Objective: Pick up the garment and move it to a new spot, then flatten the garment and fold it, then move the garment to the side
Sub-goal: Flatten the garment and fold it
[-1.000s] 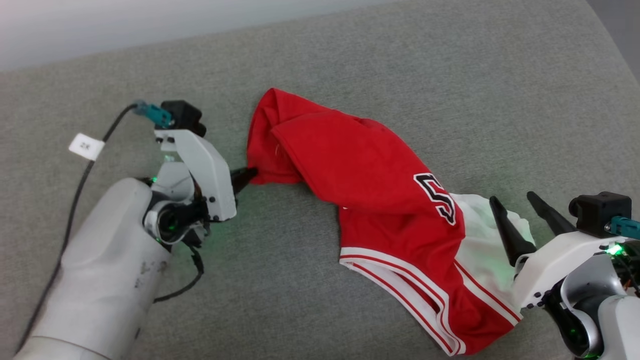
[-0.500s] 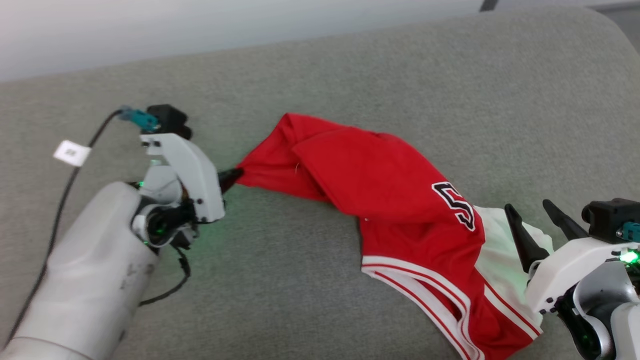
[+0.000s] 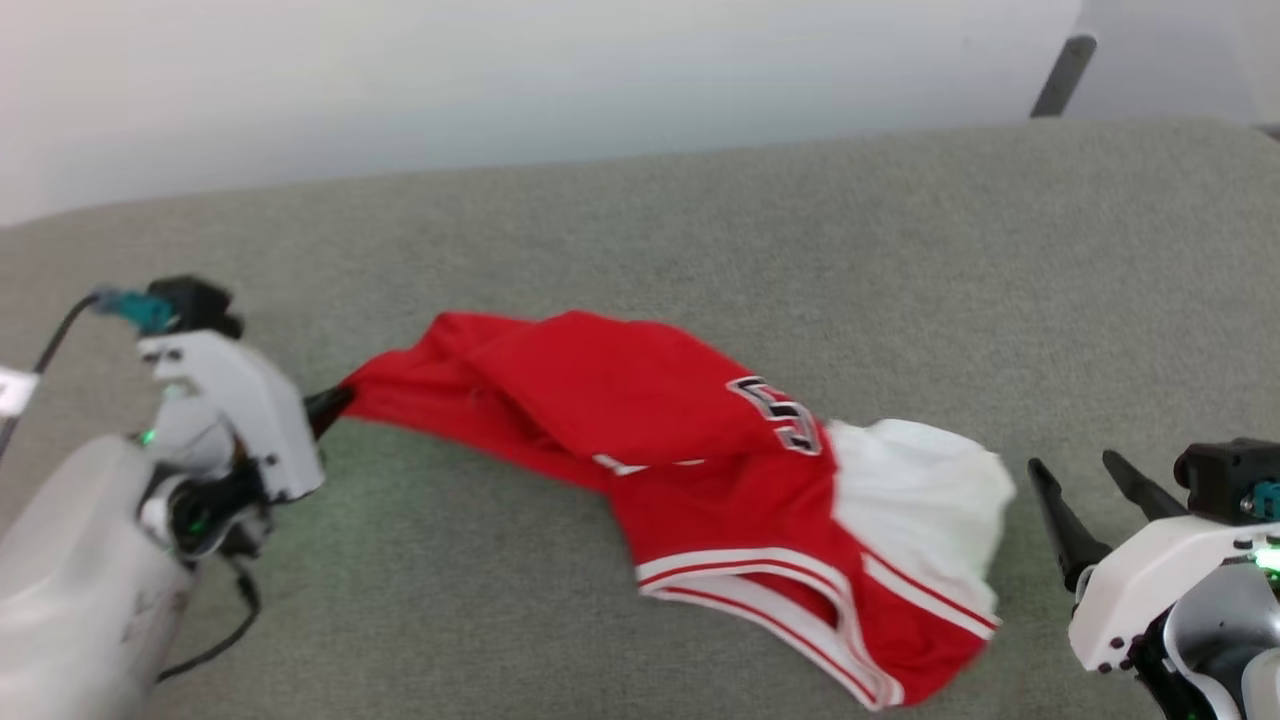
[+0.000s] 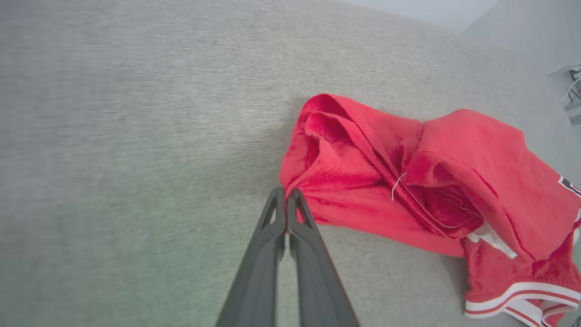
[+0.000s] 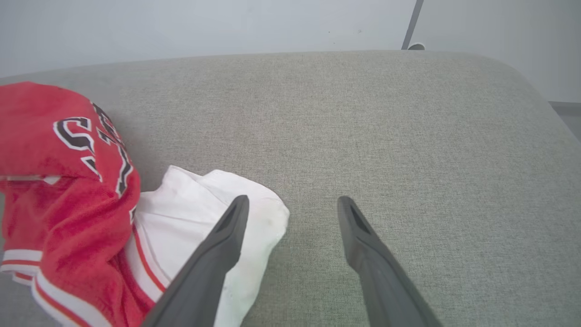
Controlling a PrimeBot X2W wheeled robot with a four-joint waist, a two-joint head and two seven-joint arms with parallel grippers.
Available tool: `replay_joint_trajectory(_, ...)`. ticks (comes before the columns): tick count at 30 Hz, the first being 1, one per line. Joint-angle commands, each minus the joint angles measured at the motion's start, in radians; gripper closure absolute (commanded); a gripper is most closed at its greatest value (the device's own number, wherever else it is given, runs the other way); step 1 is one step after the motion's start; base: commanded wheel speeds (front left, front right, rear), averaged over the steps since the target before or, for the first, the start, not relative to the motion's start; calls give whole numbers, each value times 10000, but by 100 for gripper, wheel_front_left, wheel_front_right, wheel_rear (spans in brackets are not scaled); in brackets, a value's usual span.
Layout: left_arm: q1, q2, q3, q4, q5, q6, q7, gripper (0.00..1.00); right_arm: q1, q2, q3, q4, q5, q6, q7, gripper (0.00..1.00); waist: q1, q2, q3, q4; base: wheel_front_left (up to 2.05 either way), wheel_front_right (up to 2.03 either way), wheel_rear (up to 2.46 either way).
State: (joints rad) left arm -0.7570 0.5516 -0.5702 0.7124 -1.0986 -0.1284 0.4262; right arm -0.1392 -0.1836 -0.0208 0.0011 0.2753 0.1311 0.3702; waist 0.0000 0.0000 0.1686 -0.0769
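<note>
The garment [image 3: 690, 440], a red jersey with a white sleeve [image 3: 915, 490], striped trim and a black outlined number, lies stretched and crumpled across the grey cushion. My left gripper [image 3: 330, 403] is shut on the garment's left red edge, and the cloth runs taut from its tips. In the left wrist view the fingers [image 4: 286, 193] are pressed together against the red fabric [image 4: 408, 181]. My right gripper [image 3: 1072, 462] stands open just right of the white sleeve, holding nothing. In the right wrist view the gripper [image 5: 292, 200] is spread, and its left finger overlaps the sleeve [image 5: 190, 209].
The grey upholstered surface [image 3: 700, 240] stretches wide behind and to the right of the garment, ending at a white wall. A dark slanted leg [image 3: 1060, 75] shows at the upper right. My left arm's cable and white tag [image 3: 10, 390] sit at the far left.
My left gripper has closed on the garment's left edge and drawn it leftward, stretching it out. The white sleeve has slid out from under my right fingers. The head camera has tilted up.
</note>
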Motion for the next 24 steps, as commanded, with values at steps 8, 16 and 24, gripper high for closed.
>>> replay_joint_trajectory(8,946,467,254,287,-321,233,-133,100,370,-56,86,-206,39,-7,243,0,0,0,-611,280,0,0,0)
replay_joint_trajectory(16,1477,518,210,570,-452,350,-28,100,551,-22,90,-314,60,-7,325,0,0,0,-744,187,0,0,0)
replay_joint_trajectory(24,1399,559,55,610,-300,581,195,0,636,76,66,-356,75,-7,330,0,0,0,-727,160,0,0,0)
